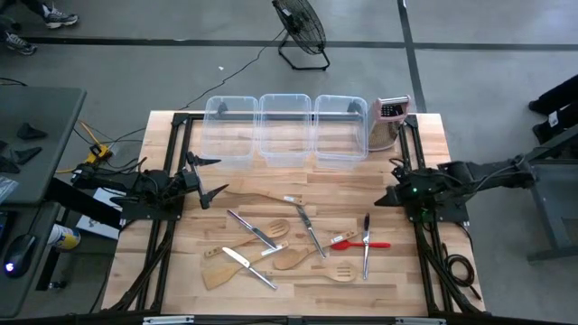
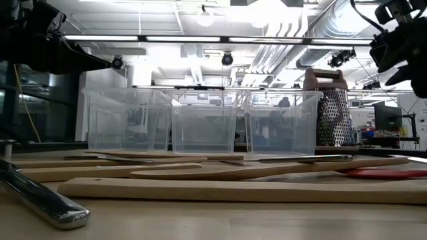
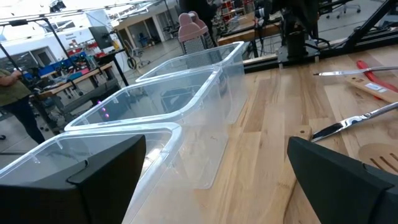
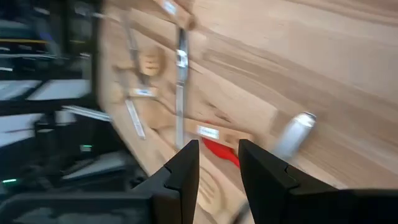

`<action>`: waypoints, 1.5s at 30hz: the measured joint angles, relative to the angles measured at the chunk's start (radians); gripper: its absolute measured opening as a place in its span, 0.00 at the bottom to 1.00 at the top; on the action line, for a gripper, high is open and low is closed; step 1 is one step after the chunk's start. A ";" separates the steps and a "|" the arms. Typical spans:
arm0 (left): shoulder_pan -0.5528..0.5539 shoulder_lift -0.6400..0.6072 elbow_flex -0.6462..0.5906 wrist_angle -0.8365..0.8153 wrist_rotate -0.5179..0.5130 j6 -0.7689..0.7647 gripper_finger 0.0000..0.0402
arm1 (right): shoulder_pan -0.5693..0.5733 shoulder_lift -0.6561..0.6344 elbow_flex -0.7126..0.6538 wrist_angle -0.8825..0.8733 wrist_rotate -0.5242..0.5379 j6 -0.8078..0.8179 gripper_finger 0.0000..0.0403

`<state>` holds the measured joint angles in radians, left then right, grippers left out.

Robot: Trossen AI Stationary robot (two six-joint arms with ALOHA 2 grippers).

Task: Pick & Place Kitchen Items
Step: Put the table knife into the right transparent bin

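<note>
the left tool hangs at the left edge of the bench, mid-frame in the high view, its fingers spread wide apart with nothing between them. the right tool sits at the right edge, level with it, its fingers drawn close together but with a narrow gap and gripping nothing.

the kitchen items lie scattered on the lower middle of the bench, between the two arms. a long wooden spoon rests highest in the group, just below three clear tubs lined up along the upper part of the bench. under it, a silver knife slants toward the lower right. a red spatula lies to the right, crossed by a metal knife. a slotted wooden spatula sits lowest, near the bottom edge, and a wooden spatula lies at lower left, crossed by another knife. a box grater stands upright just right of the tubs.
</note>
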<state>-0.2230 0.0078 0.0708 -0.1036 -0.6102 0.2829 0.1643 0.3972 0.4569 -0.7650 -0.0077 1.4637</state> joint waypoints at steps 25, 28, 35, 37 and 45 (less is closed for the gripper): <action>0.000 0.000 0.000 0.000 0.000 0.000 0.97 | 0.333 0.468 0.148 -0.164 0.024 0.375 0.55; 0.000 0.000 0.000 0.000 0.000 0.000 0.97 | 0.362 0.494 0.145 -0.138 0.032 0.398 0.64; 0.000 0.000 0.000 0.000 0.000 0.000 0.97 | 0.398 0.498 -0.024 0.168 0.090 0.453 0.70; 0.000 0.000 0.000 0.000 0.000 0.000 0.97 | 0.404 0.493 -0.050 0.198 0.109 0.467 0.70; 0.000 0.000 0.000 0.000 0.000 0.000 0.97 | 0.451 0.444 -0.202 0.402 0.161 0.503 0.70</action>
<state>-0.2227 0.0080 0.0708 -0.1036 -0.6102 0.2827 0.6153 0.8416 0.2553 -0.3627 0.1530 1.9671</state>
